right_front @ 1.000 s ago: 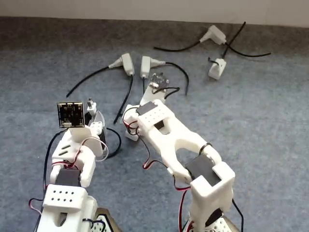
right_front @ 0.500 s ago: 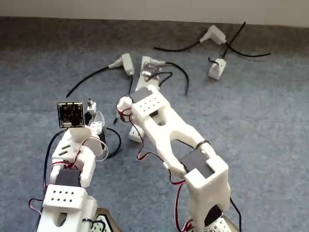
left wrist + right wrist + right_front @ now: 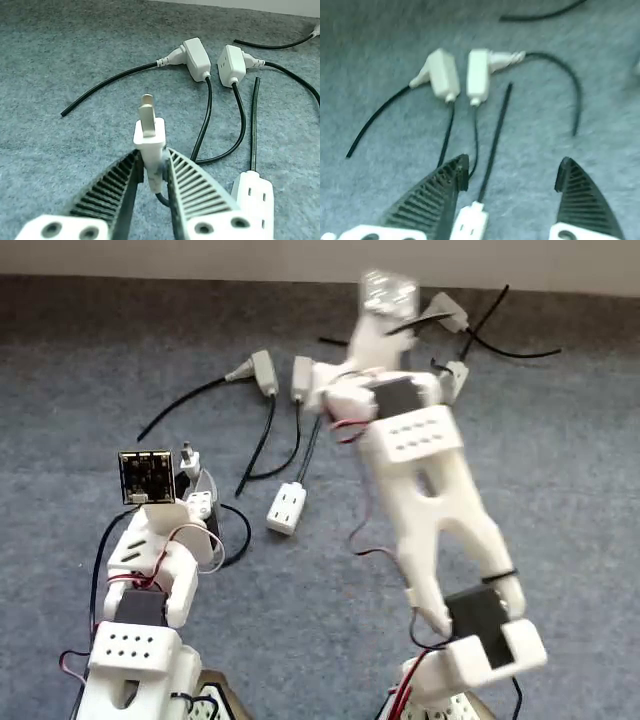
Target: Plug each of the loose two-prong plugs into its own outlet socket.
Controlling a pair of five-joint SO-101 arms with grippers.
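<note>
My left gripper (image 3: 152, 162) is shut on a white two-prong plug (image 3: 149, 134), prongs pointing away from the wrist; in the high view it holds that plug (image 3: 188, 458) at the near left. A white multi-socket outlet (image 3: 287, 508) lies on the carpet just right of it, and shows as the outlet (image 3: 253, 199) beside the left fingers. Two white cord-end blocks (image 3: 263, 370) (image 3: 301, 377) lie farther back. My right gripper (image 3: 512, 172) is open and holds nothing, raised above the outlet (image 3: 470, 223) and the two blocks (image 3: 441, 75) (image 3: 478, 72).
Two more white cord ends (image 3: 446, 310) (image 3: 453, 380) with black leads lie at the far right, close to the right arm (image 3: 415, 440). Black cords (image 3: 262, 445) trail across the grey carpet between the blocks and the outlet. Open carpet lies at the right.
The right arm has swung up and away toward the far right, uncovering the white outlet it stood over. The left arm and its plug have not moved.
</note>
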